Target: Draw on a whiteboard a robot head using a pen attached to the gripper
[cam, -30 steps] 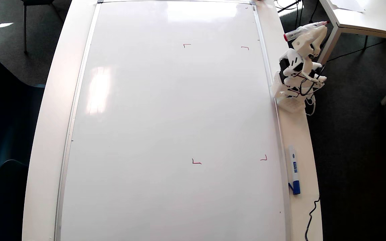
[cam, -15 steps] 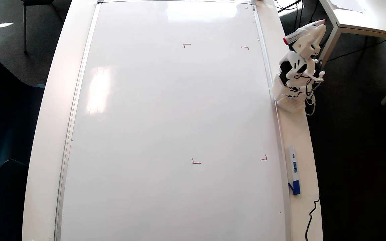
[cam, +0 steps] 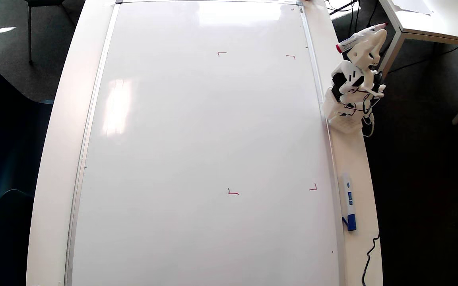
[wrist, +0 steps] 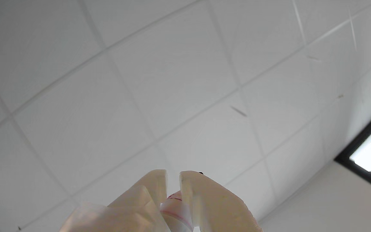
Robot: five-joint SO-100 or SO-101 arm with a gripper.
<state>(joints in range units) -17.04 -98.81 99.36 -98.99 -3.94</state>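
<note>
The whiteboard [cam: 197, 131] lies flat and fills most of the overhead view. No robot head shows on it; only small red corner marks [cam: 233, 192] sit on its right half. At the board's right edge the arm is folded over its base [cam: 342, 117]. My gripper [cam: 376, 36] is off the board, shut on the pen [cam: 352, 41], which lies across it with a red end toward the board. In the wrist view the gripper [wrist: 173, 175] points at the ceiling and the pen [wrist: 174, 209] sits between the fingers.
A white marker with a blue cap [cam: 348, 200] lies on the table strip right of the board. A black cable [cam: 368, 258] trails at the lower right. Another white table [cam: 431, 20] stands at the top right, and dark chairs [cam: 6, 151] at the left.
The gripper with the pen turned slightly, then held still over the last half second.
</note>
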